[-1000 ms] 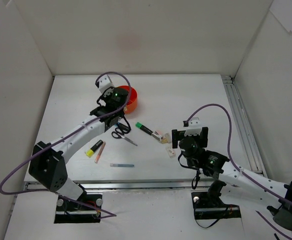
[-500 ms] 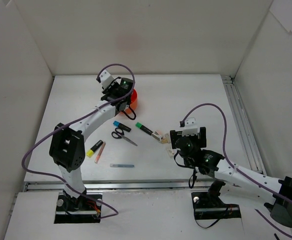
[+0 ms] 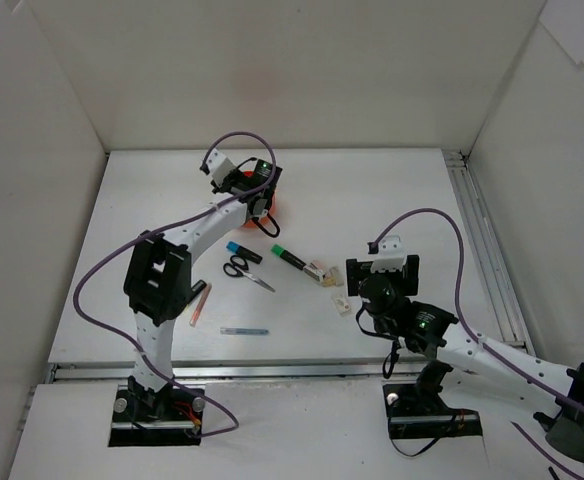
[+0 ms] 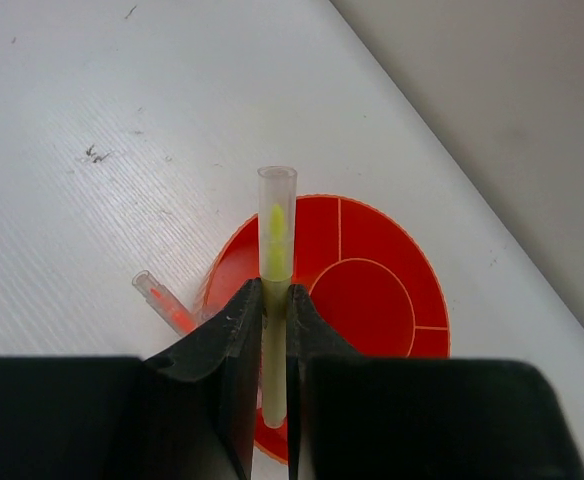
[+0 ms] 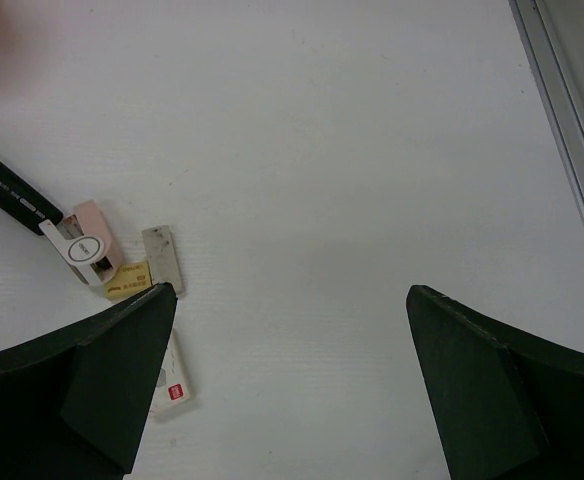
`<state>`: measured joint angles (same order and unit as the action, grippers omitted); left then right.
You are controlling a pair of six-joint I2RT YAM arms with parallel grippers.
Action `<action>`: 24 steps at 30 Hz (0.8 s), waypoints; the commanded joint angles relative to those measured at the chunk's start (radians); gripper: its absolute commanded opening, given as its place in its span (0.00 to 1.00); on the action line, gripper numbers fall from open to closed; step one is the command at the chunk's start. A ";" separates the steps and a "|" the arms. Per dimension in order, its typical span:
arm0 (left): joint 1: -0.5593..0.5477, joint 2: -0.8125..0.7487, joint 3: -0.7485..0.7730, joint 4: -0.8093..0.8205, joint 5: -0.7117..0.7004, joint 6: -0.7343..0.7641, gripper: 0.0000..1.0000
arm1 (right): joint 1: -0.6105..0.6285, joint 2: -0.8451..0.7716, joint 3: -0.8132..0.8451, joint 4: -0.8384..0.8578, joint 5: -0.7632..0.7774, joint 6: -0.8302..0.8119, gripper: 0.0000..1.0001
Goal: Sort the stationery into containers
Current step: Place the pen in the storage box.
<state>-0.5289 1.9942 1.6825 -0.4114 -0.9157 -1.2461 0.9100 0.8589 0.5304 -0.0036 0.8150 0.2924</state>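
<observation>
My left gripper is shut on a thin yellow pen and holds it over the near-left rim of the orange organiser. An orange pen leans at the organiser's left edge. In the top view the left gripper hides most of the organiser. My right gripper is open and empty above the table, with small erasers by its left finger. It also shows in the top view.
On the table lie a green highlighter, a blue highlighter, black scissors, a pink pen, a blue pen and erasers. The left arm's elbow covers the spot left of the pink pen. White walls enclose the table.
My left arm has come lower over the organiser. The right gripper has hardly moved.
</observation>
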 commanded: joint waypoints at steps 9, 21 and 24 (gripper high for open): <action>-0.040 0.037 0.125 -0.289 -0.163 -0.363 0.10 | -0.008 -0.024 -0.009 0.054 0.024 0.027 0.98; -0.077 0.034 0.120 -0.308 -0.167 -0.377 0.37 | -0.013 -0.024 -0.010 0.054 0.018 0.027 0.98; -0.088 0.009 0.117 -0.313 -0.170 -0.369 0.41 | -0.011 -0.027 -0.010 0.056 0.001 0.019 0.98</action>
<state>-0.6041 2.0617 1.7550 -0.7044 -1.0344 -1.6051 0.9028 0.8448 0.5175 -0.0036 0.8021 0.2947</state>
